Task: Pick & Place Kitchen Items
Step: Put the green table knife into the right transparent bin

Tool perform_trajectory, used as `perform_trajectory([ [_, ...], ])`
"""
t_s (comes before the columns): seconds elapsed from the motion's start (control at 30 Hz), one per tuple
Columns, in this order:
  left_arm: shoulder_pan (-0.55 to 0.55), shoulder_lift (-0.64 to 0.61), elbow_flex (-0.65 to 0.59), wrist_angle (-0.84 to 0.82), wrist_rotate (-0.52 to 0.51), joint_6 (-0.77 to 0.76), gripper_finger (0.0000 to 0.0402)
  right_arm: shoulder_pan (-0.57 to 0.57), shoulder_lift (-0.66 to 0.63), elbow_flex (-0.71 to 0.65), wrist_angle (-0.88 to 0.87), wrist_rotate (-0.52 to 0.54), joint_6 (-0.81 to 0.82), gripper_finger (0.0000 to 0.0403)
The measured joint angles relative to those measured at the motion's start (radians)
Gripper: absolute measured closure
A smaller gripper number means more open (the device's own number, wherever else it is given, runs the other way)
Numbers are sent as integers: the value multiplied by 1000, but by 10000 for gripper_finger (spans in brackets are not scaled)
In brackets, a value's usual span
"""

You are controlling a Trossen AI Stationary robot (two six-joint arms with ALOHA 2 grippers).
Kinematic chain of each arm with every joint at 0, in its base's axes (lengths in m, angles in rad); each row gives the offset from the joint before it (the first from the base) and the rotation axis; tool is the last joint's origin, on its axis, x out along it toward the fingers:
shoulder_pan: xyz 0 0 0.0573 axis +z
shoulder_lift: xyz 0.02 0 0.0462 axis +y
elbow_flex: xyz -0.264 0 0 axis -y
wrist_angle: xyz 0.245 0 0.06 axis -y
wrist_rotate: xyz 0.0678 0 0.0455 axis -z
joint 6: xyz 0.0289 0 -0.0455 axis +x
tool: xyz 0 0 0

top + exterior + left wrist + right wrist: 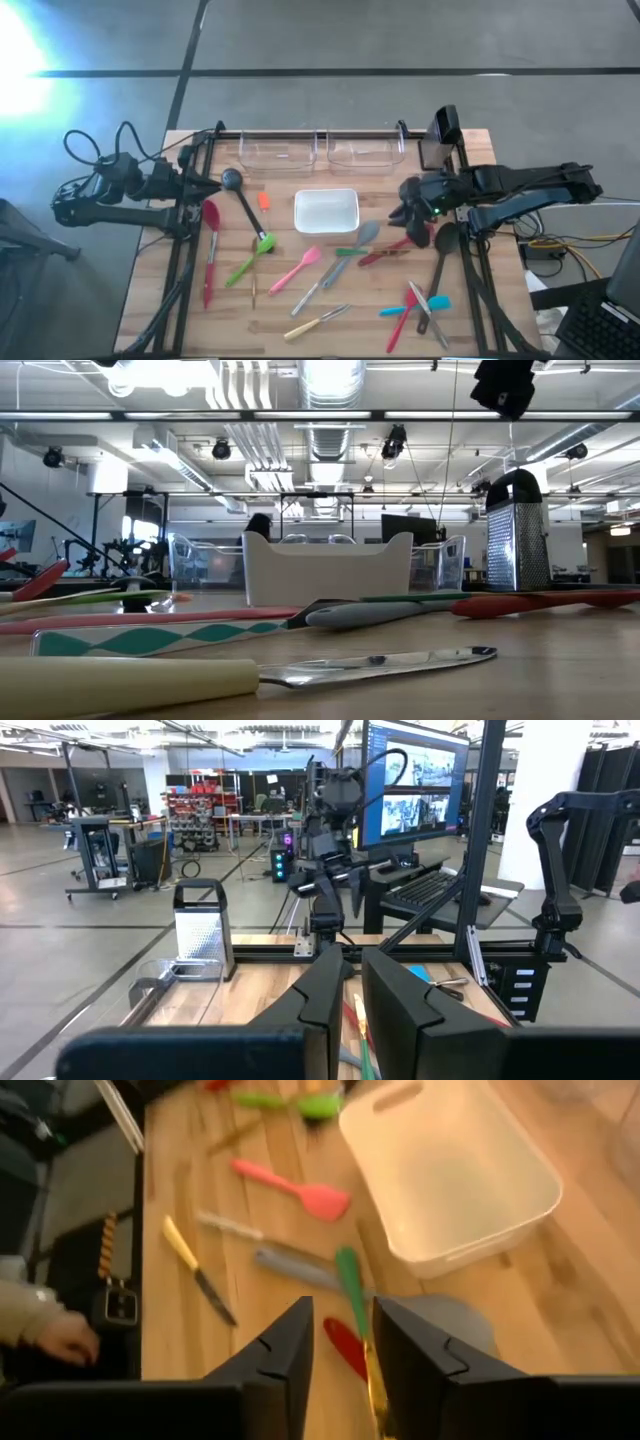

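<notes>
Several slim utensils lie flat on the wooden table: a red spatula [210, 250], a black ladle [240, 197], a green spatula [250, 260], a pink spatula [297, 268], a grey spatula [357, 243], a red utensil [392, 250], a black spoon [441, 255] and a cream-handled knife [318, 322]. My right gripper [405, 212] hovers open over the grey spatula and the red utensil; in its wrist view [342, 1350] the red utensil [348, 1348] shows in the gap. My left gripper [205, 185] waits at the table's left side, its fingers [352, 1010] a narrow gap apart, empty.
A white rectangular dish [326, 210] stands mid-table, two clear bins [275, 150] [365, 150] at the far edge, a metal grater [440, 135] at the far right. More utensils [420, 308] lie near the front right. A person's hand [60, 1335] shows beyond the table edge.
</notes>
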Motion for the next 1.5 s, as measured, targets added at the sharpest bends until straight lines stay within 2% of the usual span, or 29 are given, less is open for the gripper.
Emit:
perform_trajectory([
  [0.33, 0, 0, 0, 0, 0, 0, 356, 124, 198, 82, -29, 1, 21, 224],
  [0.5, 0, 0, 0, 0, 0, 0, 357, 160, 320, 94, -29, -2, 96, 208],
  [0.8, 0, 0, 0, 0, 0, 0, 356, 162, 504, 93, 3, 40, 178, 218],
  [1.03, 0, 0, 0, 0, 0, 0, 355, 161, 593, 92, 22, 185, 246, 227],
  [1.5, 0, 0, 0, -1, 0, 0, 355, 157, 675, 84, 33, 182, 285, 227],
])
